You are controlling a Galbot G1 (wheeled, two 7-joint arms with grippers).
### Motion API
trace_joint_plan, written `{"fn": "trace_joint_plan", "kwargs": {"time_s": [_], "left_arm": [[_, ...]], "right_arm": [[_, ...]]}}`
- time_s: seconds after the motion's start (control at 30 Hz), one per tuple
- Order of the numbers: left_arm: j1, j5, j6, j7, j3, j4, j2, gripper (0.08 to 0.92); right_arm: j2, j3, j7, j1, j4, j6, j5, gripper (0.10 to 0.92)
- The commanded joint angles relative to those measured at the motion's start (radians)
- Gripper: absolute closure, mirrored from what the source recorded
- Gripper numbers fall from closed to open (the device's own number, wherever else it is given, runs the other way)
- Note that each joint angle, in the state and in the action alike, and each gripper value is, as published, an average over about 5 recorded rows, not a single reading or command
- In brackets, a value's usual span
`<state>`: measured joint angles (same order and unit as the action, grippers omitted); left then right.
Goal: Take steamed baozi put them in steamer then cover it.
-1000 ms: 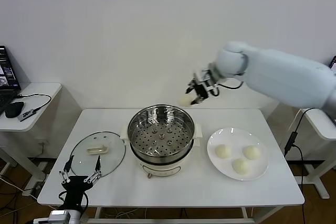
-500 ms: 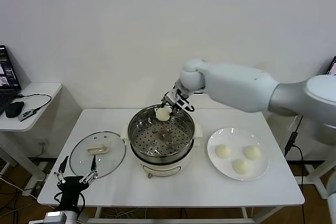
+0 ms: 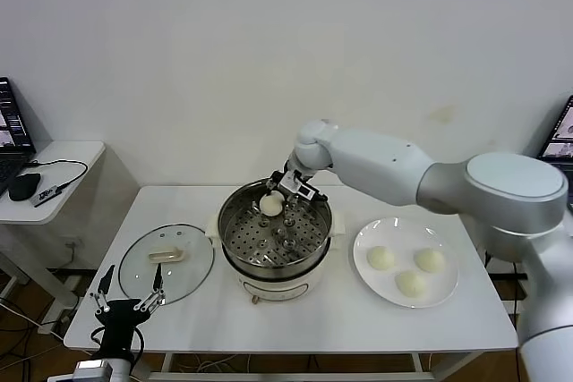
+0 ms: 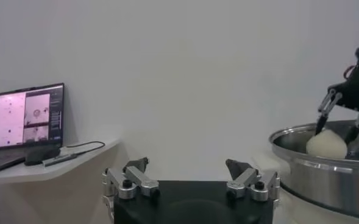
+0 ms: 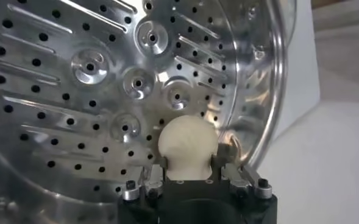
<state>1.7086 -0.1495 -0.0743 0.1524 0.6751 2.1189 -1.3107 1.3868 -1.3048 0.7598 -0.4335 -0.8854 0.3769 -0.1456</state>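
The steamer (image 3: pixel 235 255), a shiny steel pot on a white base, stands mid-table. My right gripper (image 3: pixel 276 198) reaches down into its far side, shut on one steamed baozi (image 3: pixel 270 207) just above the perforated tray (image 5: pixel 75 91). In the right wrist view the bun (image 5: pixel 188 146) sits pinched between both fingers, close to the pot wall. Three more steamed baozi (image 3: pixel 381 258) lie on the white plate (image 3: pixel 449 291) to the right. The glass cover (image 3: pixel 190 276) lies flat left of the steamer. My left gripper (image 3: pixel 131 285) hangs open at the table's front left, with nothing between its fingers.
A side table (image 3: pixel 54 167) at the far left carries a laptop, a mouse and a cable. From the left wrist, the steamer's rim (image 4: pixel 325 176) shows with the held bun (image 4: pixel 327 143) above it. Bare table lies in front of the steamer.
My right arm carried the baozi from behind and above the pot down into the steamer's far side. The left gripper barely moved and stayed open.
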Motion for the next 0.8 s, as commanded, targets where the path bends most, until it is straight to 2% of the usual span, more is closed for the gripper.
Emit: {"fn": "trace_joint_plan", "kwargs": {"time_s": [0.03, 0.23, 0.4, 0.63, 0.8], "left_arm": [[0.000, 0.000, 0.000, 0.000, 0.001, 0.001, 0.000, 0.177], [-0.002, 0.000, 0.001, 0.000, -0.003, 0.002, -0.003, 0.177], [-0.003, 0.001, 0.002, 0.000, -0.007, 0.004, -0.004, 0.177], [0.004, 0.004, 0.031, 0.002, -0.016, 0.030, 0.002, 0.177], [0.004, 0.006, 0.069, 0.012, -0.026, 0.045, 0.008, 0.177]], "right_arm": [[0.032, 0.011, -0.027, 0.035, 0.071, 0.072, -0.081, 0.494], [0.022, 0.001, -0.021, 0.015, 0.047, 0.071, -0.055, 0.343], [-0.019, -0.027, 0.020, -0.066, -0.041, 0.014, 0.076, 0.223], [-0.137, -0.086, 0.130, -0.224, -0.281, -0.217, 0.388, 0.203], [-0.267, -0.106, 0.162, -0.322, -0.448, -0.381, 0.502, 0.203]]}}
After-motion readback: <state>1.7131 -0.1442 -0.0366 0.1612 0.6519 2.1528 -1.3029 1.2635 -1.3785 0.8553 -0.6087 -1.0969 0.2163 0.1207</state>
